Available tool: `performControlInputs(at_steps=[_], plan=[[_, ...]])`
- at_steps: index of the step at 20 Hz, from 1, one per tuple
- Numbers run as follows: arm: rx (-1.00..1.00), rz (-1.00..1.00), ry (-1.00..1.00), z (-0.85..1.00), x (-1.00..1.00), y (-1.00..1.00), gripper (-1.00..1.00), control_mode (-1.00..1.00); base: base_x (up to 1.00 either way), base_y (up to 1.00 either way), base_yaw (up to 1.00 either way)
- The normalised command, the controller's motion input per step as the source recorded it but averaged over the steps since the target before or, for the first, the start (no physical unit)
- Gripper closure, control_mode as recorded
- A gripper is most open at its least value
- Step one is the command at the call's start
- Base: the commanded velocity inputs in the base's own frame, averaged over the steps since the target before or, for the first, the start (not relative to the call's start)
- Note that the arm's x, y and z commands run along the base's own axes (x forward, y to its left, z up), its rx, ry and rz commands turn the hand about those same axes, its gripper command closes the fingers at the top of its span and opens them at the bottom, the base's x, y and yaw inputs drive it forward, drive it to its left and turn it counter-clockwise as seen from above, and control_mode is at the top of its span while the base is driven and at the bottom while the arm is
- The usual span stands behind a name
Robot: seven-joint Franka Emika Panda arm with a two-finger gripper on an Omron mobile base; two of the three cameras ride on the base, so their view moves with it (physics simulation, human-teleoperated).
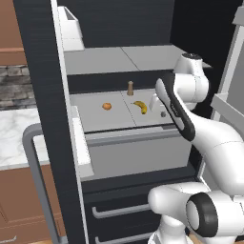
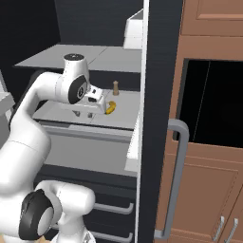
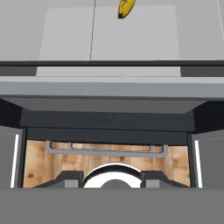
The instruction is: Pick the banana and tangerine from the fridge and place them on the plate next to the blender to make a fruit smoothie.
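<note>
Fridge (image 1: 43,95) door open. Banana (image 1: 140,106) lies on a grey shelf (image 1: 100,116), tangerine (image 1: 107,106) to its left and apart, tan bottle-shaped object (image 1: 130,88) upright behind them. Gripper (image 1: 157,106) sits just right of the banana, mostly hidden by the arm; fingers grasp nothing, but cannot tell if spread or clenched. Hand view cuts the banana off at the top edge. Right base view: gripper hides the tangerine.
</note>
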Motion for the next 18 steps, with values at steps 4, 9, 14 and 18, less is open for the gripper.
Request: performControlInputs(at_steps=[4,9,14,18], plan=[[0.00,0.00,-0.01,-0.15,0.04,0.08,-1.00,-1.00,0.00,0.00,0.00],[0.01,0.00,-0.10,-0.40,0.35,0.07,-1.00,-1.00,0.00,0.00,0.00],[0.00,0.00,-0.13,-0.22,0.53,0.00,-1.00,-1.00,0.00,0.00,0.00],[0.00,0.00,-0.09,-0.19,0.57,0.01,-1.00,-1.00,0.00,0.00,0.00]])
